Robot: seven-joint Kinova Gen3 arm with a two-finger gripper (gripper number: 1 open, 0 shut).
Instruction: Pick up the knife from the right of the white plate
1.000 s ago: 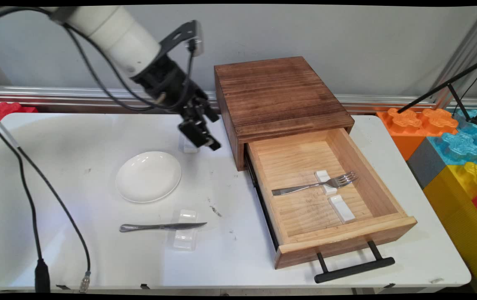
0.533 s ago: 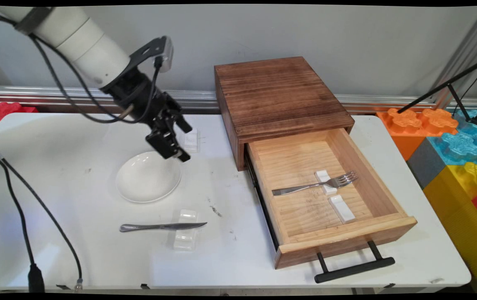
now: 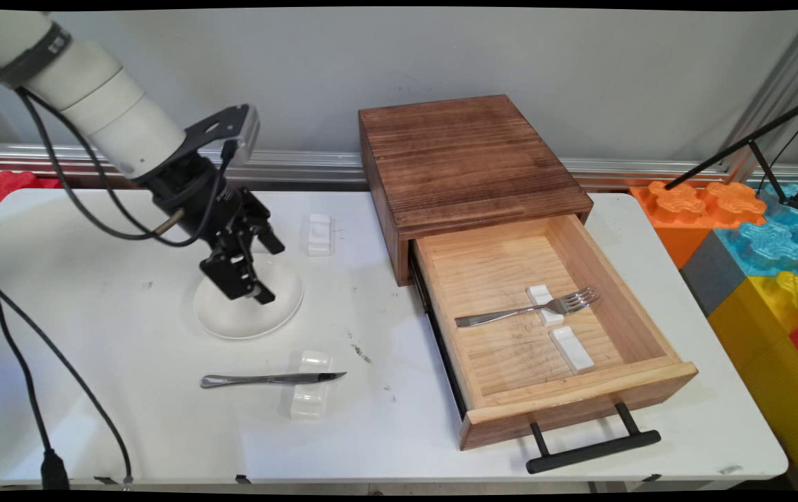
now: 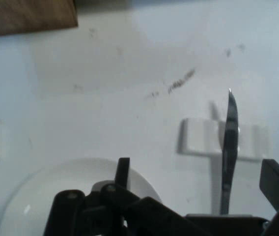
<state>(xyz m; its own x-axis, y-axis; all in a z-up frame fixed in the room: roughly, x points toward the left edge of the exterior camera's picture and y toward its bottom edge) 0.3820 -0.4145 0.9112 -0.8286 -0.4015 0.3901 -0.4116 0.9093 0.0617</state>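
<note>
The gripper (image 3: 254, 275) hangs over the white plate (image 3: 280, 314), its jaws spread wide and holding nothing; in the hand view one finger (image 4: 123, 172) stands over the plate's rim (image 4: 21, 196) and the other (image 4: 276, 181) sits far off to the side. Nearer the camera on the tabletop (image 3: 127, 432), a butter knife (image 3: 272, 379) lies across a clear rest (image 3: 309, 403), its blade (image 4: 229, 142) crossing that rest (image 4: 198, 138) in the hand view. A second small white rest (image 3: 319, 234) sits behind the plate, just beside the wooden box (image 3: 461, 160). The box's drawer (image 3: 639, 317) is pulled out; inside, a fork (image 3: 525, 309) lies on one white rest (image 3: 538, 291), with another white rest (image 3: 571, 349) just beside it.
</note>
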